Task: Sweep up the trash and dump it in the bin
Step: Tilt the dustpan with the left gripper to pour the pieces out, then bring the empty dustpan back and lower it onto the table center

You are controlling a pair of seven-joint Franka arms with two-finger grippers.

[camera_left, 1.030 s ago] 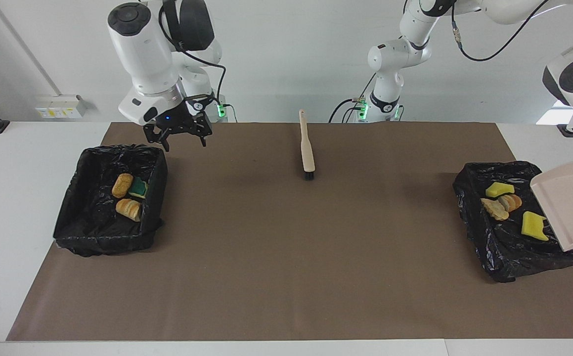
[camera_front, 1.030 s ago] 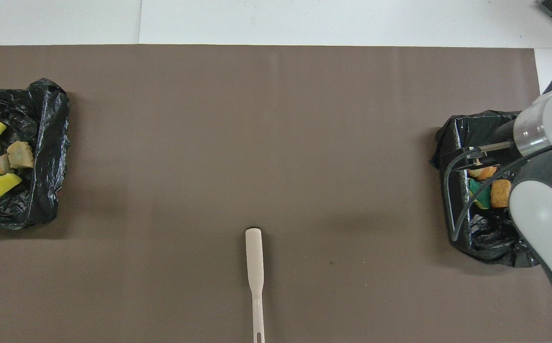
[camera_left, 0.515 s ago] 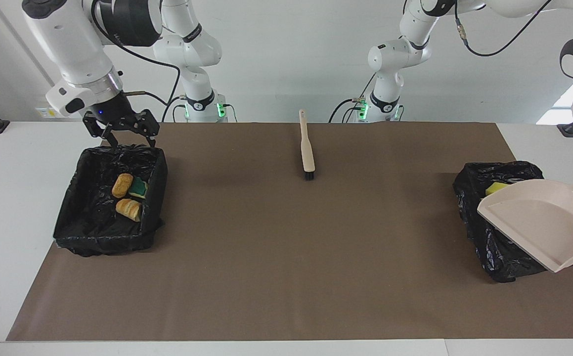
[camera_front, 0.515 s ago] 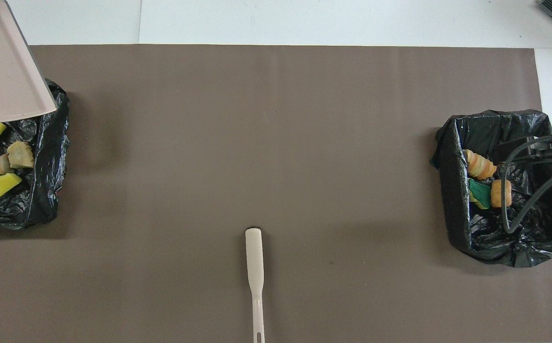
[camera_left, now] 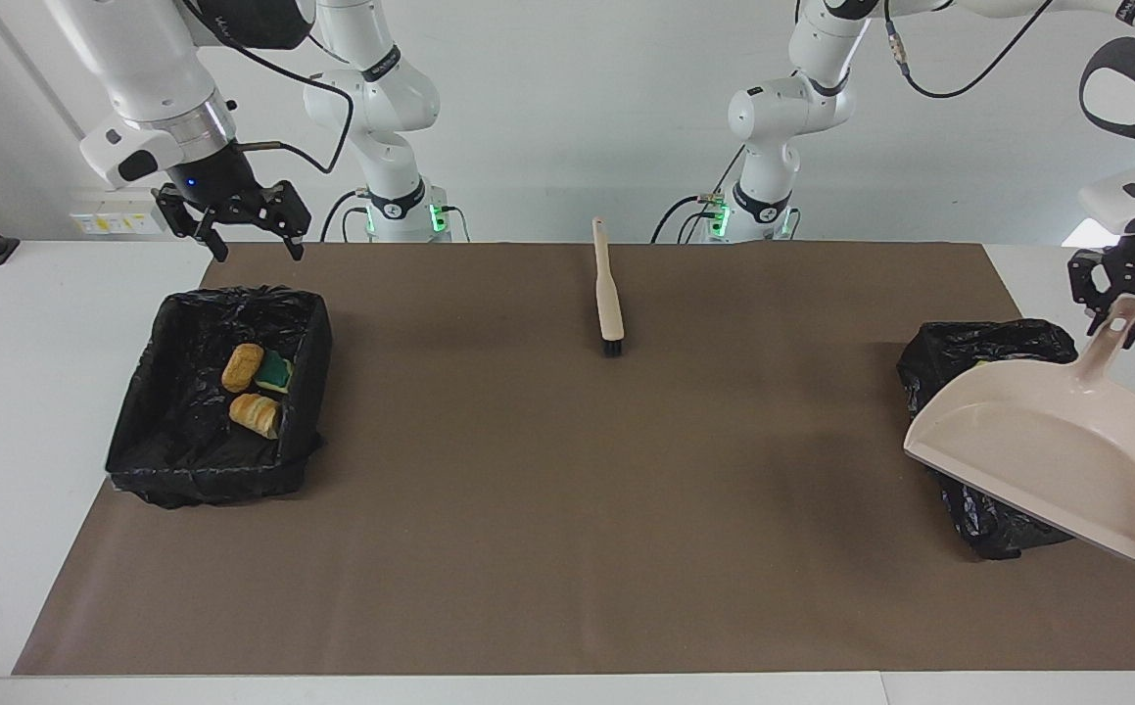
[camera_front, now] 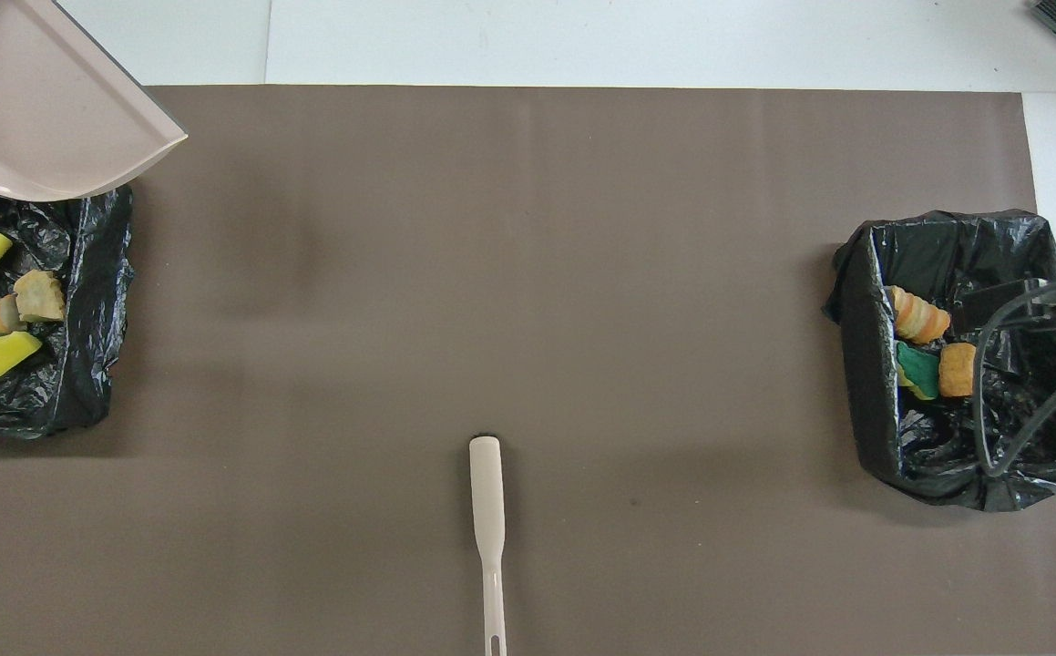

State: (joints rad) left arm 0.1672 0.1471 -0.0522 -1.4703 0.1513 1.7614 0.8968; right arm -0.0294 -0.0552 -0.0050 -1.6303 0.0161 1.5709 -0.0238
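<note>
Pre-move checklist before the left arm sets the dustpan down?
1. Left tool shut on the dustpan handle: ok.
2. Dustpan empty, nothing left inside: ok.
3. Trash inside bins: four chunks in the bin at the left arm's end, three chunks in the bin at the right arm's end: ok.
4. Mat free of stray chunks: ok.
5. Brush lies flat mid-mat, apart from both arms: ok.
6. Right tool open, empty, raised near its bin's edge, waiting: ok.

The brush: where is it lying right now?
The brush lies alone on the brown mat, midway between the two bins and close to the robots' edge, bristles pointing away from them.
</note>
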